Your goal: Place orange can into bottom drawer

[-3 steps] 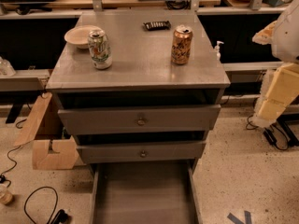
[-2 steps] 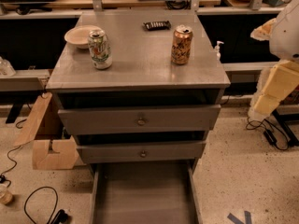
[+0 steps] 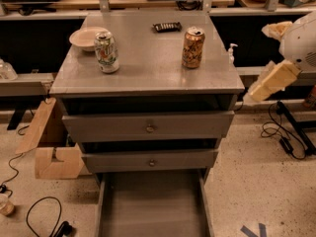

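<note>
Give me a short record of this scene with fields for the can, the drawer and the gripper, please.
orange can: upright on cabinet top, right side
bottom drawer: pulled out, floor visible
gripper: right of cabinet, apart from the can
also on top: white-green can, bowl, dark flat object
task state: can not yet in drawer

White rounded arm (image 3: 301,38) ends in cream blocky gripper (image 3: 264,87), far right.
</note>
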{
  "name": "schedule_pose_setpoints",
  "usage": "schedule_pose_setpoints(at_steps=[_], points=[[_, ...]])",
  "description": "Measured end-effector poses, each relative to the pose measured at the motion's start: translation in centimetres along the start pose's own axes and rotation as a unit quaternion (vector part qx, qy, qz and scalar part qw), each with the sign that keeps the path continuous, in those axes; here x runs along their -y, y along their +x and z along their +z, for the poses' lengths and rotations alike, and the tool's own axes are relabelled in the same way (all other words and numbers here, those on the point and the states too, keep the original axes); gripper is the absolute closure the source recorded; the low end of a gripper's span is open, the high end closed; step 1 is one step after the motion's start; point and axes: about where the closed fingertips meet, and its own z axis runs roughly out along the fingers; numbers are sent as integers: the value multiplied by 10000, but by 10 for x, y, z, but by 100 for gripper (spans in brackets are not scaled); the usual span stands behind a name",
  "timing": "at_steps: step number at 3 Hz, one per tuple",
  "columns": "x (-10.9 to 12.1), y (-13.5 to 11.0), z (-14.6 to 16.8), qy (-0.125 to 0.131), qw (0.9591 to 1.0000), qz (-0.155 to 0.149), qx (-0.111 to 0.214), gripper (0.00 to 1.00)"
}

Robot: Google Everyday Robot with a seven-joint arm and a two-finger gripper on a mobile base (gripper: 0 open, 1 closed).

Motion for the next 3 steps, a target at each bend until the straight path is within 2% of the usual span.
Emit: schedule_pose_setpoints(at_steps=[1, 2, 3], points=[[41, -17, 33, 417, 9922, 193, 1158, 0], [70, -35, 65, 715, 9705, 469, 2252, 0], [83, -49, 93, 749, 9445, 835, 3089, 0]])
